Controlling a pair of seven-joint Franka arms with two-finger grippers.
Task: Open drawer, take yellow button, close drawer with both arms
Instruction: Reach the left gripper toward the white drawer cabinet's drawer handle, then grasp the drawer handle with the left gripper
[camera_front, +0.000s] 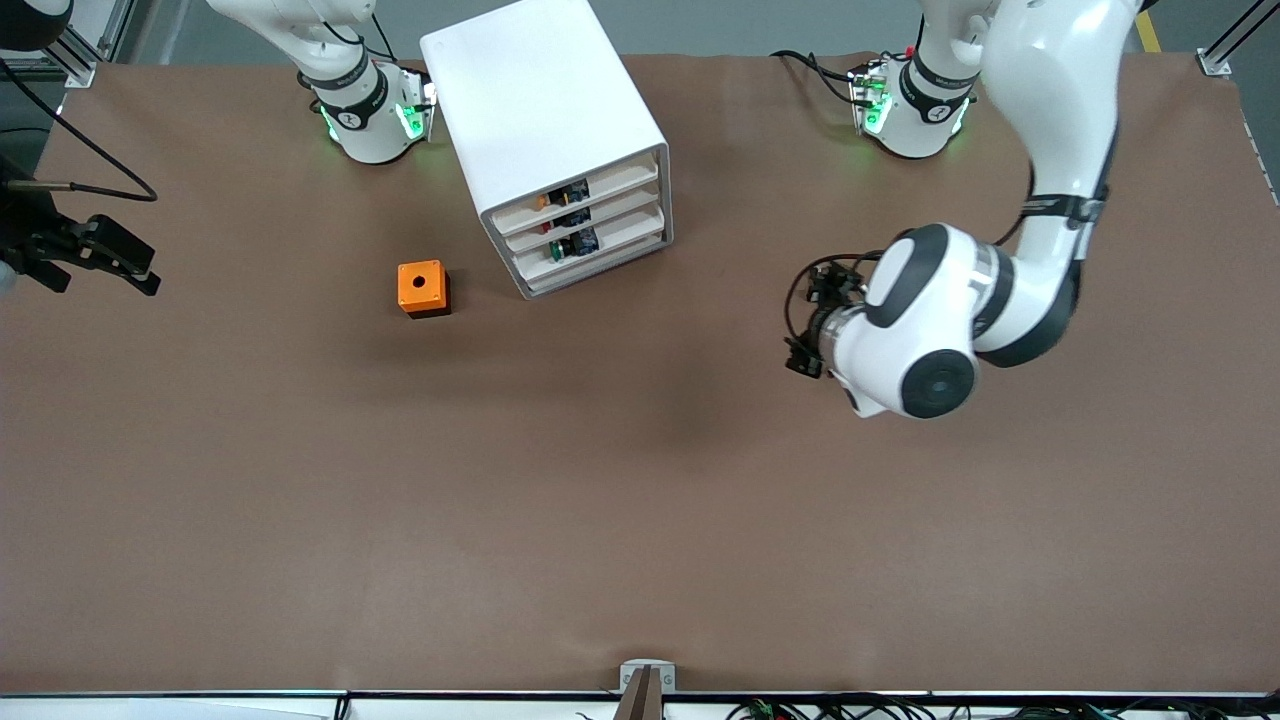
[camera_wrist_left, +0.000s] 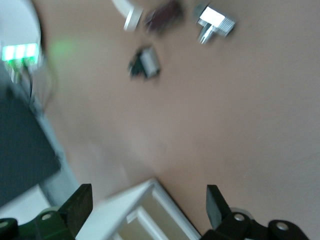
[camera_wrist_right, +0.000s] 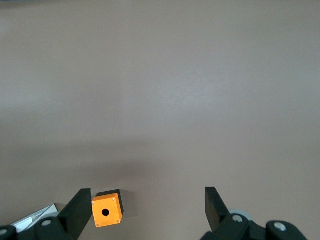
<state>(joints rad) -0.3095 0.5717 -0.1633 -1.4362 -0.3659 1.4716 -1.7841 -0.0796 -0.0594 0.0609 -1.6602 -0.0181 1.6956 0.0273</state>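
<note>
The white cabinet (camera_front: 545, 120) stands near the robots' bases, with its drawers facing the front camera's side of the table. The topmost drawer (camera_front: 600, 187) sits flush in the cabinet. The button (camera_front: 545, 201), with its orange cap, shows small inside the drawer. My left gripper (camera_front: 812, 320) is open and empty above the table, in front of the drawers and apart from them. In the left wrist view it (camera_wrist_left: 146, 195) frames a blurred corner of the cabinet (camera_wrist_left: 125, 212). My right gripper (camera_front: 135, 262) is open and empty at the right arm's end; in its wrist view it (camera_wrist_right: 145, 196) is above bare table.
An orange cube box with a round hole (camera_front: 423, 288) sits beside the cabinet toward the right arm's end; it also shows in the right wrist view (camera_wrist_right: 107, 212). The brown table (camera_front: 640, 520) stretches wide toward the front camera. Arm bases with green lights (camera_front: 375, 120) flank the cabinet.
</note>
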